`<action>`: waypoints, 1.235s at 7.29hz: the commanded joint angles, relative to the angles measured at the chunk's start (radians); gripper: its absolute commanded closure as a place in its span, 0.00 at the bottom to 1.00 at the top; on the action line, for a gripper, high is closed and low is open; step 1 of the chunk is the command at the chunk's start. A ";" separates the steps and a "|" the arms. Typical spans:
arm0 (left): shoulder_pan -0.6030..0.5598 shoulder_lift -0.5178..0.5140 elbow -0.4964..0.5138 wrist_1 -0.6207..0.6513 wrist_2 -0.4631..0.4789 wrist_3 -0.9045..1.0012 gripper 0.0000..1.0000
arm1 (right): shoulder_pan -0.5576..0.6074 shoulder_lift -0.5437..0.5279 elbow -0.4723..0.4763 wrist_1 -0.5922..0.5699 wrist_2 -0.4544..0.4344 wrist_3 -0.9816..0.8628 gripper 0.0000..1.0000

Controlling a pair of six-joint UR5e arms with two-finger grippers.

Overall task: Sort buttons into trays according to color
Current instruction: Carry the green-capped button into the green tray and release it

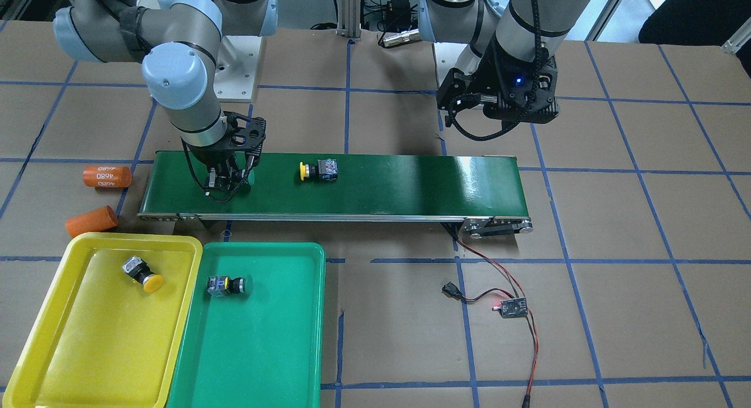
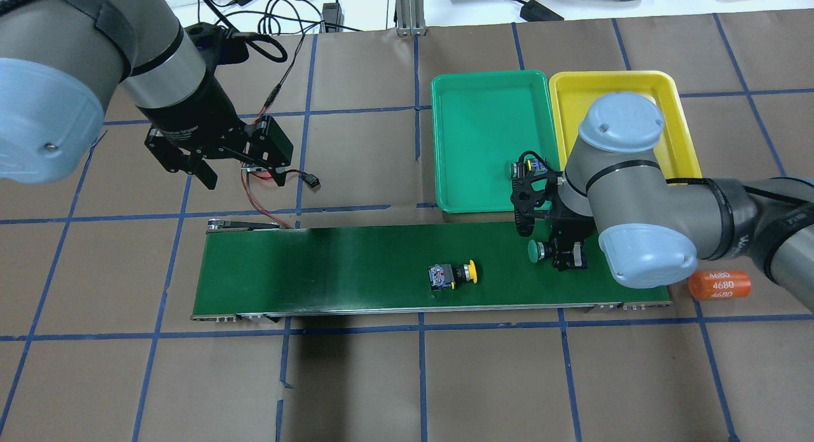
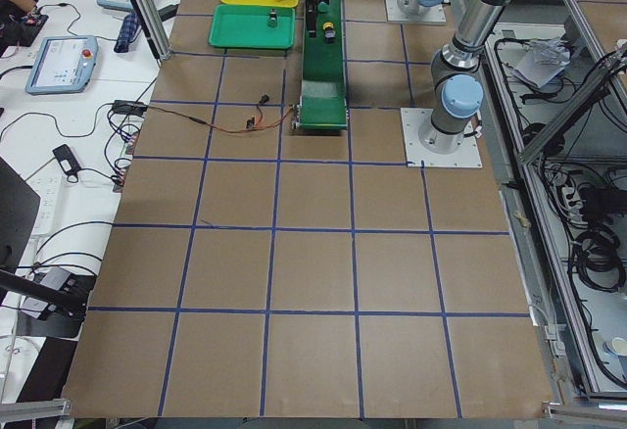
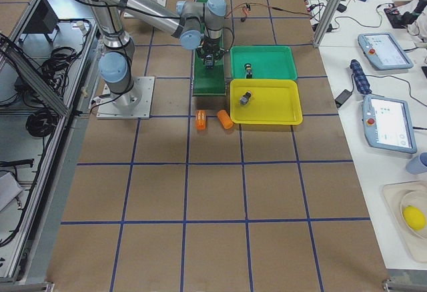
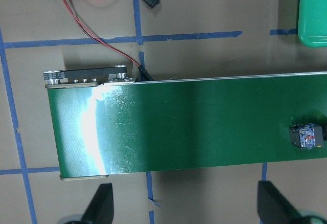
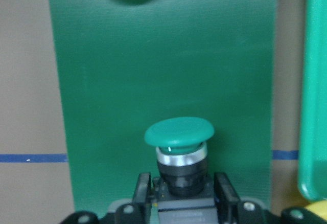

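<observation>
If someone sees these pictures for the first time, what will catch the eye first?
The bright yellow tray and green tray lie side by side near one end of the long dark-green conveyor belt. On that belt the right gripper grips a green button by its body, and a yellow button lies alone near the middle.
</observation>
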 commanded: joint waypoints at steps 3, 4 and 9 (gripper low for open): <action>0.000 0.000 0.000 0.000 0.000 0.000 0.00 | 0.001 0.364 -0.553 0.091 0.053 0.012 1.00; -0.001 0.001 0.000 -0.001 0.000 0.000 0.00 | 0.000 0.460 -0.671 0.132 0.053 0.004 1.00; -0.001 0.000 0.000 0.000 0.000 0.000 0.00 | -0.018 0.478 -0.665 0.125 0.038 0.021 0.00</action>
